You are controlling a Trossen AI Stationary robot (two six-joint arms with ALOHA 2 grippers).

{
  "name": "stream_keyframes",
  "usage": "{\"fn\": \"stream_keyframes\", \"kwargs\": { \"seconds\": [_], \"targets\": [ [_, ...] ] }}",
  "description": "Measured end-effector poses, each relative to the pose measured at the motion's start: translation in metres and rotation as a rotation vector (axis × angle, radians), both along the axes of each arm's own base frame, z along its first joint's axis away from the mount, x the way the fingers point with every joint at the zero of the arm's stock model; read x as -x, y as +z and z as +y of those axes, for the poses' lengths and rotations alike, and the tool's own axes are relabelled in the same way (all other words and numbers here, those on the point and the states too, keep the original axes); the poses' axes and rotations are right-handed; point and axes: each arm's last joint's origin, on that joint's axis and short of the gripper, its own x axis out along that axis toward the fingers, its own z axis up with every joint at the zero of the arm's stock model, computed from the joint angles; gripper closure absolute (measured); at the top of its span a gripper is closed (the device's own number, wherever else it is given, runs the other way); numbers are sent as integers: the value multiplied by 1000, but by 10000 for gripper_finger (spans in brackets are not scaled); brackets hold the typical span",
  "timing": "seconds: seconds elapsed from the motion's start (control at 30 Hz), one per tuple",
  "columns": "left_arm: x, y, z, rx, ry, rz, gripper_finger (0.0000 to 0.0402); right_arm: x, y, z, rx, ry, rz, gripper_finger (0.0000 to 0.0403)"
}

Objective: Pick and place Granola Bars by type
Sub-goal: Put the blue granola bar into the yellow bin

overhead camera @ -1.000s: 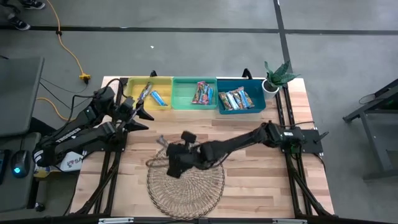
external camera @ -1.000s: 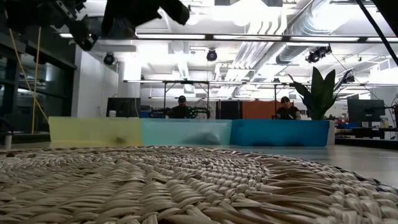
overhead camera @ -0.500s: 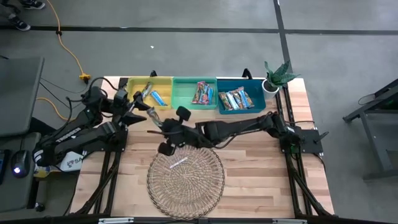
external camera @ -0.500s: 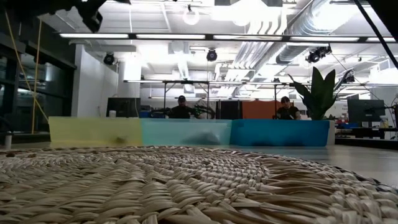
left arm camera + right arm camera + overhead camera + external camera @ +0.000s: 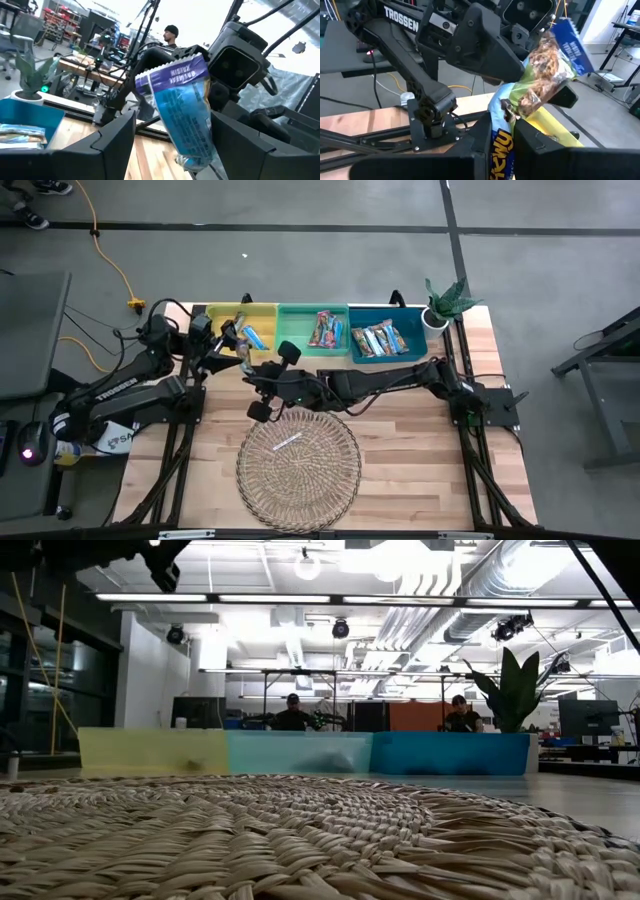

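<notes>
My left gripper [image 5: 230,342] hovers over the near rim of the yellow bin [image 5: 262,310], part open. My right arm reaches across the table; its gripper [image 5: 255,377] hangs close beside the left one, shut on a bar in a blue wrapper with yellow lettering [image 5: 498,145]. From the right wrist view, the right gripper's bar [image 5: 552,70] shows a granola print and a blue end. A thin white strip lies flat in the round woven basket [image 5: 330,490]. More bars lie in the three bins. My left gripper holds nothing between its two fingers [image 5: 117,137]. My right gripper pinches the blue-and-yellow bar between its fingers [image 5: 477,142], by the end nearest the wrist [image 5: 497,152]. The bar is lifted clear and its free end [image 5: 502,100] points toward the left gripper.
The yellow, green [image 5: 284,340] and blue [image 5: 412,350] bins stand in a row along the far edge, each holding bars. A potted plant [image 5: 445,302] stands at the far right corner. The basket fills the near middle; its weave [image 5: 300,840] fills the low view.
My right gripper has risen from the basket and swung toward the far left, ending beside the left gripper near the yellow bin. My left gripper has moved toward the far edge, over the yellow bin's near rim. A thin white strip stays in the basket.
</notes>
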Motion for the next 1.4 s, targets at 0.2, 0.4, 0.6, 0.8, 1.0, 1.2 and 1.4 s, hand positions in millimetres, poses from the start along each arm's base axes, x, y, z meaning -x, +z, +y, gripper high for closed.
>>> {"fn": "stream_keyframes", "kwargs": {
  "seconds": [0.2,0.4,0.6,0.8,1.0,1.2,1.4],
  "targets": [
    [-3,3,2,-5,-9,-28,152,0,1,-3,19,-4,6,368],
    [-5,4,3,14,-46,-28,152,-1,1,-8,16,-9,6,368],
    [-6,4,3,28,-49,-33,162,-1,1,-11,15,-15,5,368],
    [-6,4,4,25,-46,-33,221,-1,1,-11,16,-13,12,368],
    [-6,4,4,24,-44,-33,279,0,0,-11,11,-15,14,368],
    [-6,4,4,19,-43,-34,317,0,-1,-11,8,-16,25,368],
    [-6,4,4,17,-41,-33,336,0,-2,-11,-7,-20,27,367]
  ]
}}
